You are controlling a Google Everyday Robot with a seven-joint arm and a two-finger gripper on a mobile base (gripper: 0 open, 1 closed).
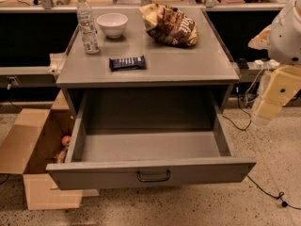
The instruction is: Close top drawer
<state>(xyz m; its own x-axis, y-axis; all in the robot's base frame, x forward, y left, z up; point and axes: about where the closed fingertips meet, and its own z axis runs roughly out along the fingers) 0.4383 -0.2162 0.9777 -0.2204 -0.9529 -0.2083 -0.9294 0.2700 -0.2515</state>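
Note:
The top drawer (150,172) is a wide grey metal drawer, pulled far out of the grey cabinet (197,65) toward the camera. Its flat front carries a small black bail handle (154,176) at centre. Its inside (150,147) shows nothing in it. The lower drawers are hidden below it. My gripper (265,108), a cream-coloured piece at the end of the white arm (287,27), hangs at the right, beside the drawer's right side and above the floor, apart from the drawer.
On the cabinet top stand a water bottle (88,25), a white bowl (112,24), a chip bag (170,25) and a dark snack bar (127,62). An open cardboard box (33,149) sits on the floor at left. Cables (263,187) run over the floor at right.

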